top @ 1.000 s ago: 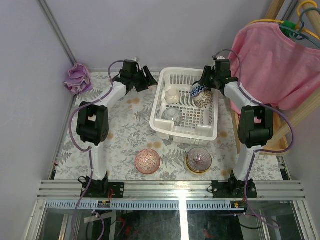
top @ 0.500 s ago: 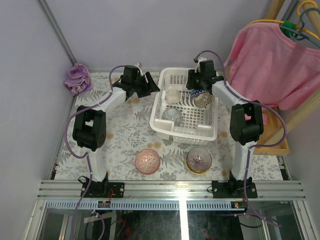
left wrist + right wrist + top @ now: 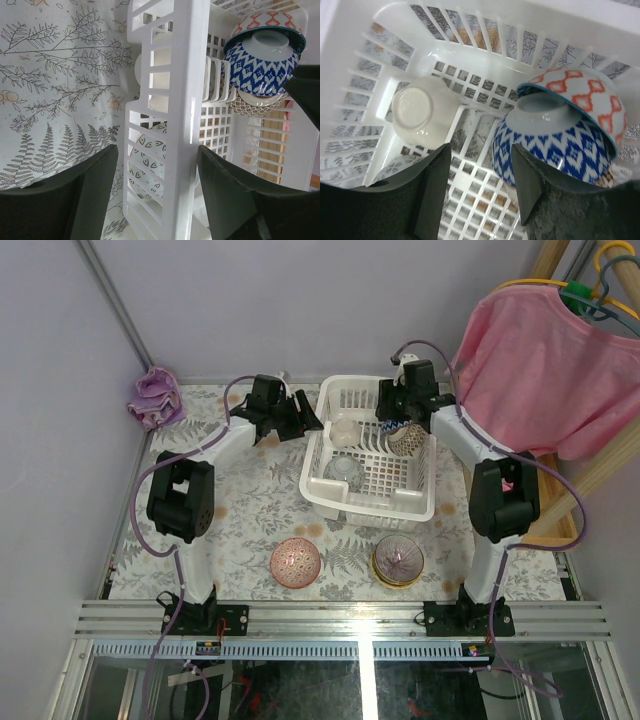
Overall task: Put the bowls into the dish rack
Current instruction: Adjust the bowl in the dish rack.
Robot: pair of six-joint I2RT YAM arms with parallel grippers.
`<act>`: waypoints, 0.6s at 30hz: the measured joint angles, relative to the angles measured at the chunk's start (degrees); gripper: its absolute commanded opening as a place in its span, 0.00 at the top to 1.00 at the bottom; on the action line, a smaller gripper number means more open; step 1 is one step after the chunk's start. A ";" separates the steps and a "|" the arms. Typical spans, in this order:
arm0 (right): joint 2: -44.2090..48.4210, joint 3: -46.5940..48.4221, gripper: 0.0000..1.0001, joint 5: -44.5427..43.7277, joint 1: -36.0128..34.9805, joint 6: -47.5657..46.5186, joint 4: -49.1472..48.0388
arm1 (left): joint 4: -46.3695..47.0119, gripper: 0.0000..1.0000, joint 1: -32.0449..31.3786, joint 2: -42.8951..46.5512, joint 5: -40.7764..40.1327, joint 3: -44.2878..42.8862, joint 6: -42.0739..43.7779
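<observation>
The white dish rack stands at the table's far middle. It holds a whitish bowl, a blue-white netted bowl leaning on a tan patterned one, and a small leaf-patterned bowl. A pink-red bowl and a tan-yellow bowl sit on the table in front. My left gripper is open, with the rack's left wall between its fingers. My right gripper is open and empty above the rack floor, between the whitish bowl and the blue-white bowl.
A purple cloth lies at the far left corner. A pink shirt hangs on hangers at the right, above a wooden frame. An orange-patterned bowl lies behind the blue-white one.
My right gripper has moved left from the rack's far right corner to above its inside. My left gripper has moved a little toward the front, beside the rack's left wall.
</observation>
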State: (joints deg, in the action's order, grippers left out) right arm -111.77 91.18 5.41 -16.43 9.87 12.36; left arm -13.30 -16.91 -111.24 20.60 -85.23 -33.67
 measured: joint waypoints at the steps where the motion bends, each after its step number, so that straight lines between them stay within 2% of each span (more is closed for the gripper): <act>1: 1.49 -0.79 0.40 0.07 0.04 0.59 0.22 | 0.00 0.36 0.00 0.00 0.00 0.00 0.00; 6: 6.47 -1.99 0.40 -1.51 0.15 4.11 2.40 | -0.44 0.34 0.04 0.42 -0.11 0.00 0.02; 10: 7.04 -1.99 0.42 -4.44 0.31 6.01 3.91 | -0.48 0.27 0.39 0.57 -0.46 0.00 0.02; 18: -0.68 2.73 0.44 -8.55 0.42 4.63 4.48 | -1.07 0.26 0.94 -0.66 -0.76 -3.56 -0.02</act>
State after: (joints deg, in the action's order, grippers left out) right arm -112.44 93.91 -3.14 -16.01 14.50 16.84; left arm -14.37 -15.97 -111.90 19.84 -88.79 -33.69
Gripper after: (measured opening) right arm 0.565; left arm 0.736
